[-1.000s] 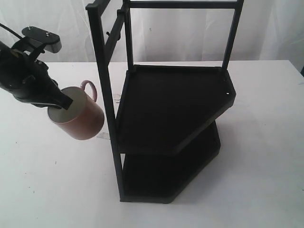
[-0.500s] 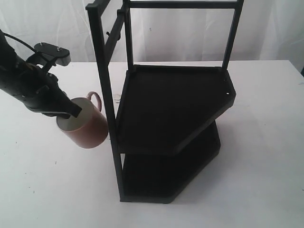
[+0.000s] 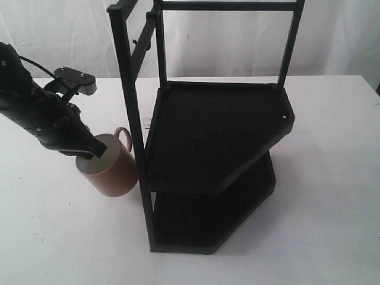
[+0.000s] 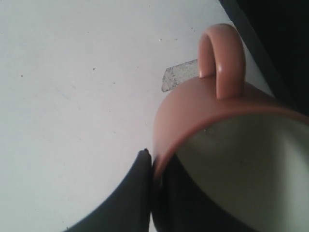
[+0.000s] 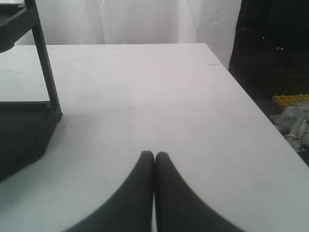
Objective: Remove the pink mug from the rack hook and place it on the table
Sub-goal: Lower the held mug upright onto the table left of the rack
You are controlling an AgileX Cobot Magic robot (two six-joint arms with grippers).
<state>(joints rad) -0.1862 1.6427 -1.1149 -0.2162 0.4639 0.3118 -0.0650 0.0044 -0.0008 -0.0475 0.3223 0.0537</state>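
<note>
Down low beside the rack [image 3: 128, 89], the pink mug [image 3: 110, 169] is off the rack hook [image 3: 136, 42], a short thin peg jutting from the slanted upper bar well above it. The mug is a smooth, dusty-pink ceramic cylinder with a cream-white, faintly speckled inside and a rounded loop handle [image 4: 222, 58] that points toward the rack's front post. It leans slightly, its open mouth tipped toward the left arm. Whether its base touches the bench [image 3: 320, 225] cannot be told from these views.

The left fingers [image 4: 137, 193] are matte black and taper to blunt tips. They pinch the mug's rim, one outside the wall and one inside the cup.

The right fingers [image 5: 145, 193] have the same dark curved shape. They are pressed tip to tip with nothing between them, above bare bench well apart from the mug.

The bench is a flat white surface with a few tiny dark specks. A small greyish translucent patch [image 4: 176, 77] lies on it just beyond the handle. The rack is thin square black bars carrying two angular matte-black shelves, the upper shelf [image 3: 219, 130] over the lower shelf [image 3: 237, 208].
</note>
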